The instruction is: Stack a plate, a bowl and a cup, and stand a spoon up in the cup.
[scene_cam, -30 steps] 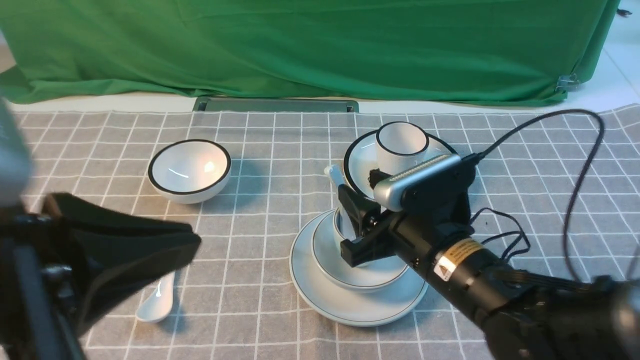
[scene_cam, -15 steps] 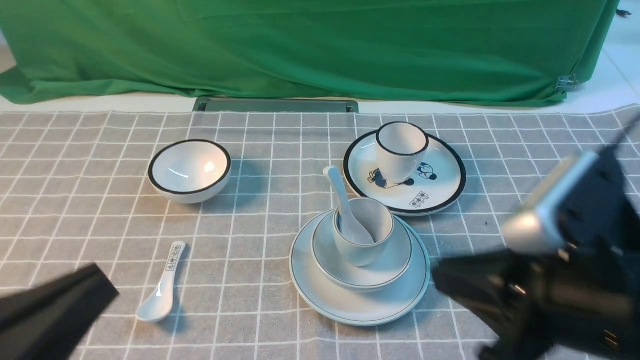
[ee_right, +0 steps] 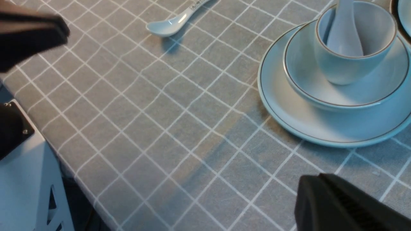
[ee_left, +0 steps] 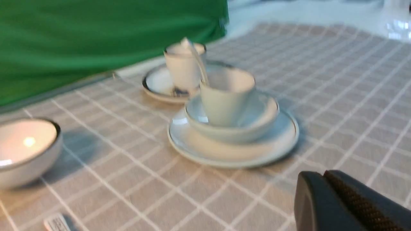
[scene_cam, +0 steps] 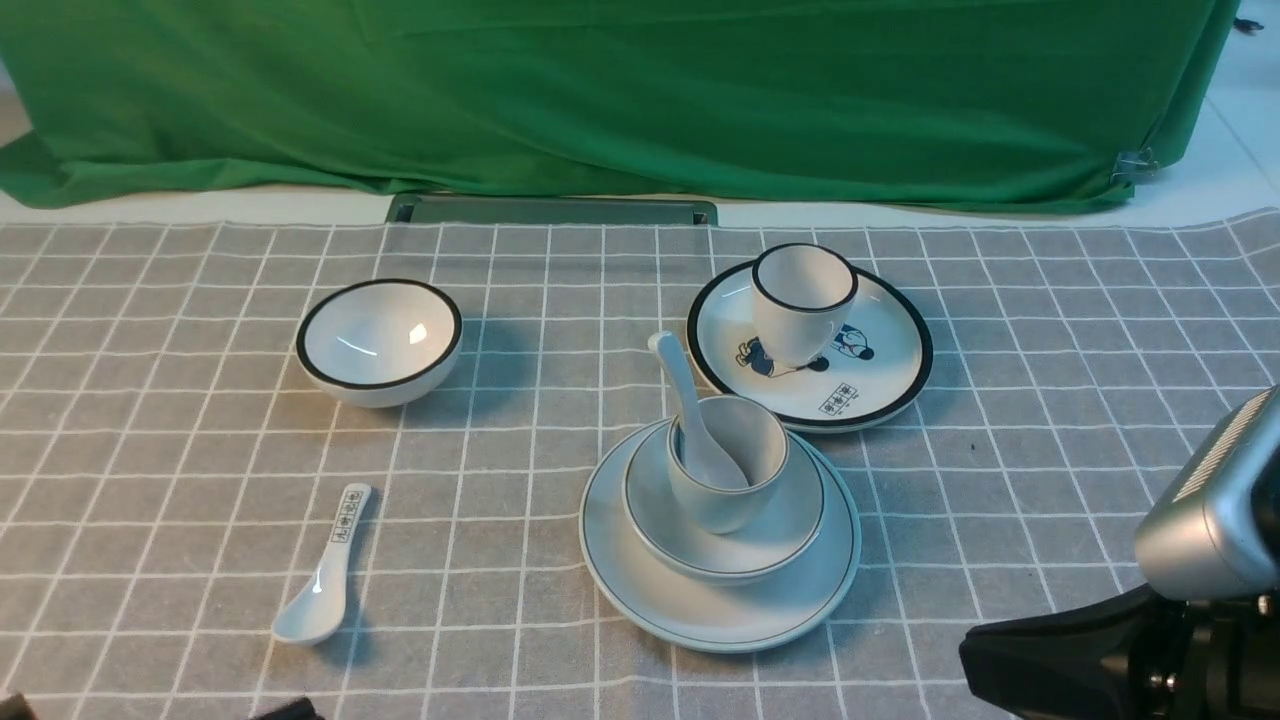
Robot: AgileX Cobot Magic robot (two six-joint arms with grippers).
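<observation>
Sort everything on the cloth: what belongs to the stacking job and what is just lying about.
Job: plate, bowl on it, cup in the bowl, spoon standing in the cup.

Lying about: black-rimmed bowl, cartoon plate, black-rimmed cup on that plate, lettered spoon.

From my seat the middle of the checked cloth (scene_cam: 520,330) lies open between the black-rimmed bowl (scene_cam: 379,341) and the stack; that stack, plate (scene_cam: 700,605) under bowl (scene_cam: 770,545) under cup (scene_cam: 735,500), has the spoon (scene_cam: 678,390) handle leaning out toward the left; the cartoon plate (scene_cam: 880,385) with its black-rimmed cup (scene_cam: 800,295) sits just behind, leaving only a narrow gap; the lettered spoon (scene_cam: 325,585) lies well apart at the near left; the cloth right of the stack is open.
</observation>
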